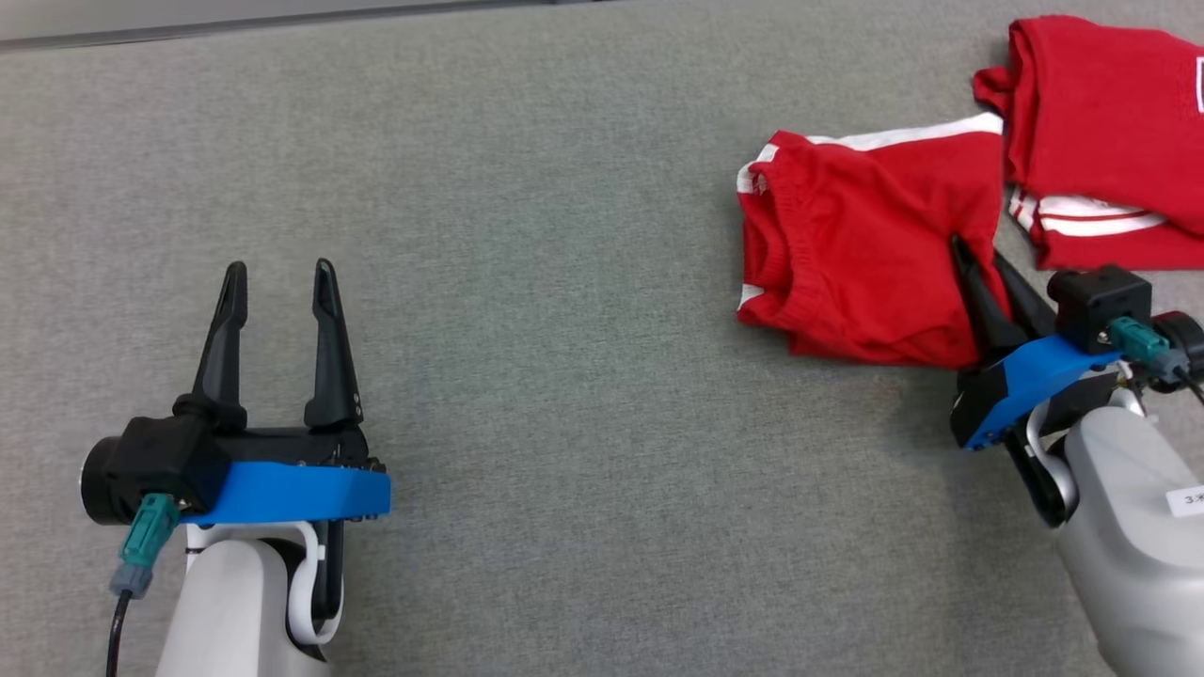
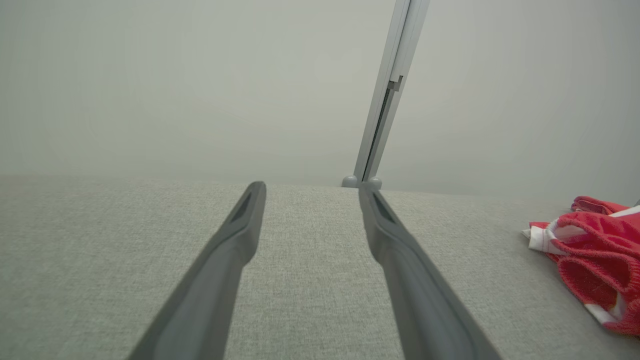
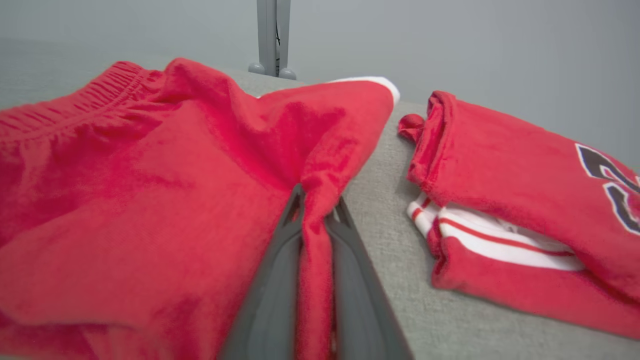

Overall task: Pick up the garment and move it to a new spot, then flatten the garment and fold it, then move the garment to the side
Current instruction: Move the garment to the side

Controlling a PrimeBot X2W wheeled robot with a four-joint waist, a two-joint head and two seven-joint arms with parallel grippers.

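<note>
The garment is a pair of red shorts (image 1: 847,254) with white trim and an elastic waistband, lying rumpled on the grey surface at the right. My right gripper (image 1: 978,252) is shut on a fold of the red shorts (image 3: 150,200) at their right edge; in the right wrist view the cloth is pinched between the two dark fingers (image 3: 280,270). My left gripper (image 1: 278,275) hovers open over bare surface at the lower left, far from the shorts. In the left wrist view its fingers (image 2: 235,240) stand apart, and the shorts (image 2: 595,260) lie at the right edge.
A second folded red garment (image 1: 1101,141) with white stripes and a printed number (image 3: 610,185) lies just right of the shorts. A grey fabric tabletop (image 1: 564,376) spreads wide to the left. A pale wall and metal post (image 2: 385,100) stand behind the far edge.
</note>
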